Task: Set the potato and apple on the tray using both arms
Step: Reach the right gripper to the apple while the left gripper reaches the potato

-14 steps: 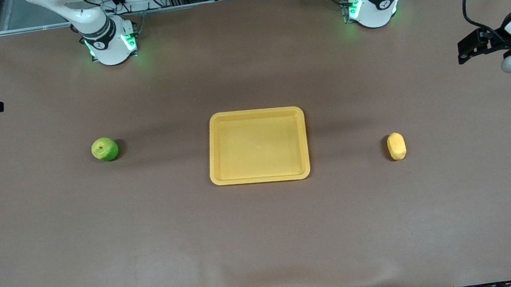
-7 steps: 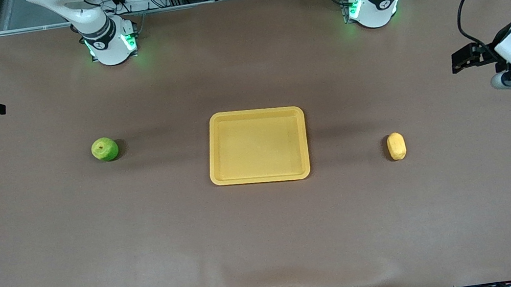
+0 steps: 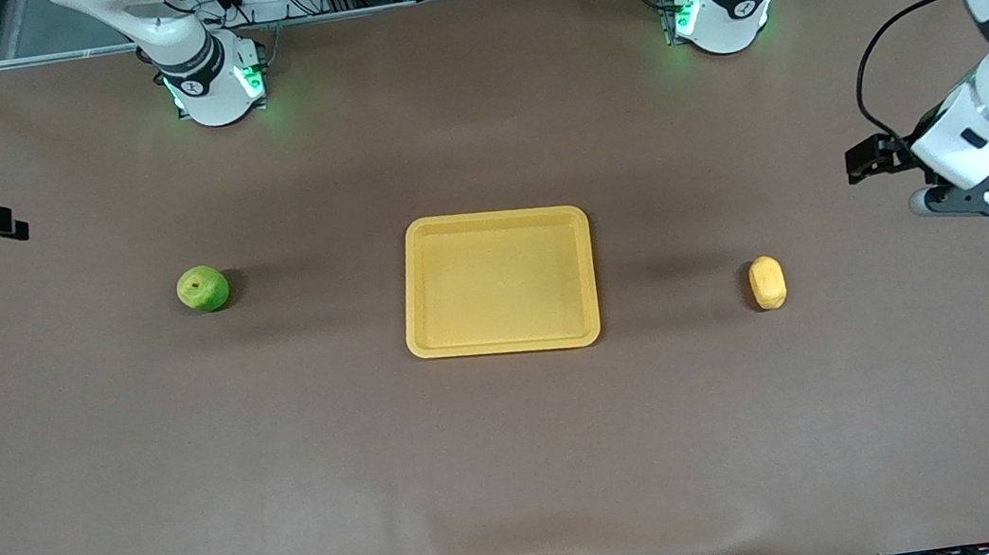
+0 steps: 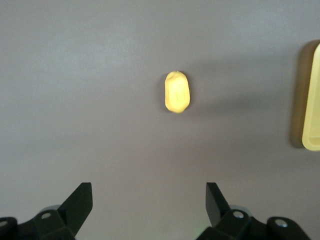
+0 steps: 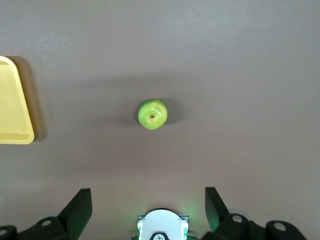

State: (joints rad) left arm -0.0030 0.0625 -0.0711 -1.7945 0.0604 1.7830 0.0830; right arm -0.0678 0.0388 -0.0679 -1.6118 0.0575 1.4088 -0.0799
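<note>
The left gripper has dropped lower and moved toward the potato — fingers spread wide, holding nothing. The right gripper, equally open and empty, has edged toward the apple. Both fruits lie unmoved on the table, on either side of the tray.

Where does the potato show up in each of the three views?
Front view: the potato lies on the table between the tray and the left arm's end.
Left wrist view: the potato sits mid-picture, ahead of the open left gripper.
Right wrist view: not in it.
Shared landmark: the tray.
</note>
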